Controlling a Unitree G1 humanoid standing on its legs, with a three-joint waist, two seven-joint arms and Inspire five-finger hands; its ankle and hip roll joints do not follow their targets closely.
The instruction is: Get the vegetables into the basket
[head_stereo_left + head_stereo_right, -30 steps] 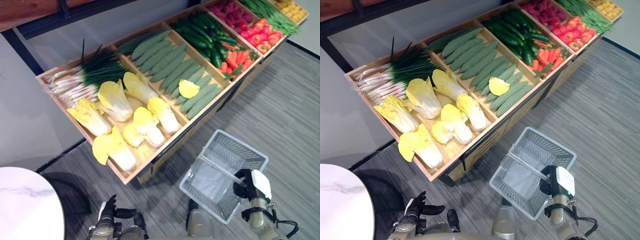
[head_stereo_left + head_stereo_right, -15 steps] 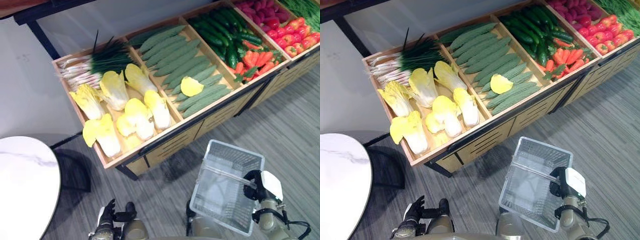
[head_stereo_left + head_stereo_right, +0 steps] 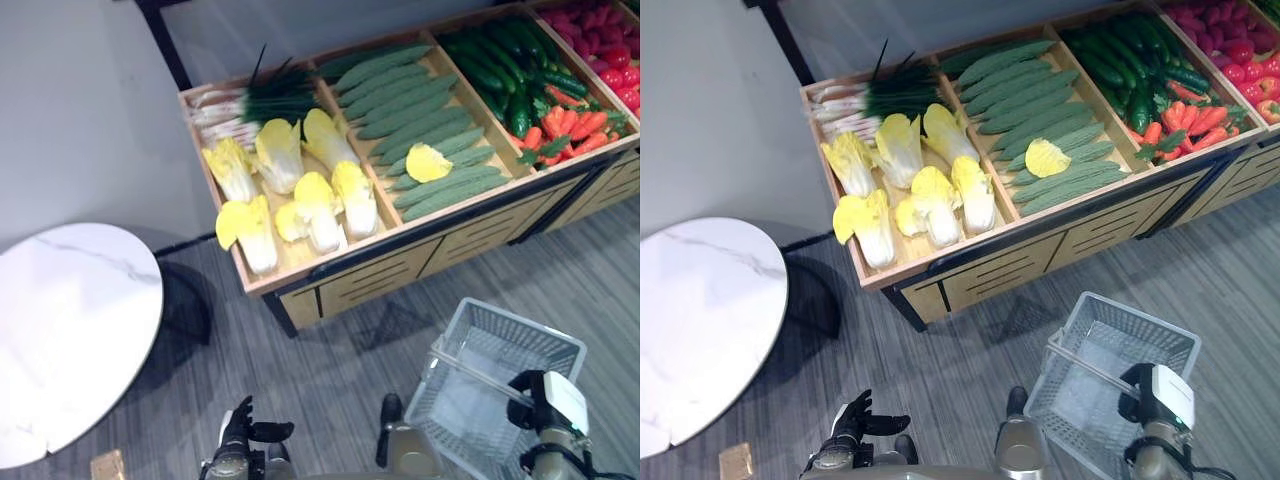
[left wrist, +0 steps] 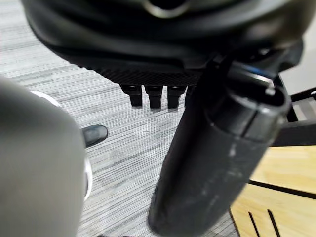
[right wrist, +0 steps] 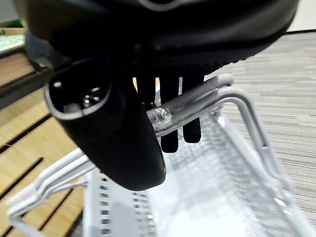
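Note:
A white mesh basket (image 3: 562,346) hangs low over the floor at the right, and nothing shows inside it. My right hand (image 3: 543,398) is shut on its handle (image 5: 197,98), fingers curled round the bar. The vegetables lie in a wooden display stand (image 3: 370,275) ahead. It holds scallions (image 3: 250,100), yellow cabbages (image 3: 320,200), light green cucumbers (image 3: 420,110) with a loose cabbage leaf (image 3: 428,162) on them, dark cucumbers (image 3: 500,60) and carrots (image 3: 570,125). My left hand (image 3: 240,440) hangs low at the left, open and holding nothing, well short of the stand.
A round white marble table (image 3: 60,330) stands at the left, close to the stand's left corner. Red vegetables (image 3: 610,60) fill the stand's far right bin. Grey striped floor (image 3: 330,370) lies between me and the stand. A small tan object (image 3: 105,465) lies on the floor.
The whole picture has shifted, so the camera moved: the stand now shows farther off and more of the round table shows. My right hand still holds the basket.

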